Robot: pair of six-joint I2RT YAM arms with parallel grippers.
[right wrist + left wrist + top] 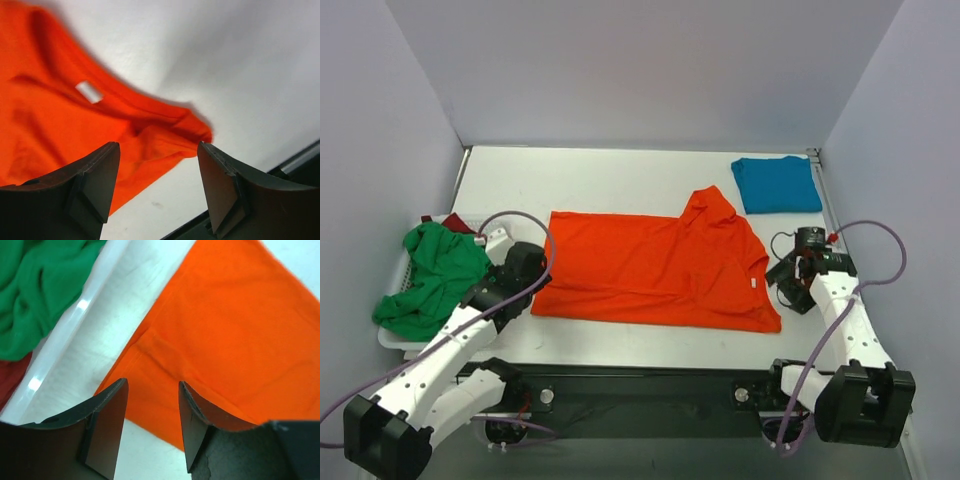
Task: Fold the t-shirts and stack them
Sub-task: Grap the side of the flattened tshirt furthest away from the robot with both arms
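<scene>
- Hovering at the near-left corner of the orange-red t-shirt (660,270): left gripper (152,385), jaws parted, nothing held.
- Right gripper (158,145) sits at that shirt's near-right corner, jaws wide, empty.
- Orange-red t-shirt lies spread on the table (600,185), with its far-right part rumpled.
- Teal t-shirt (777,184) is folded beyond the orange-red t-shirt's far-right corner, clear of it.
- Green t-shirt (440,275) is bunched in the white basket (388,338) left of the orange-red t-shirt.
- Dark red t-shirt (455,224) peeks out beside the green one, mostly hidden.
</scene>
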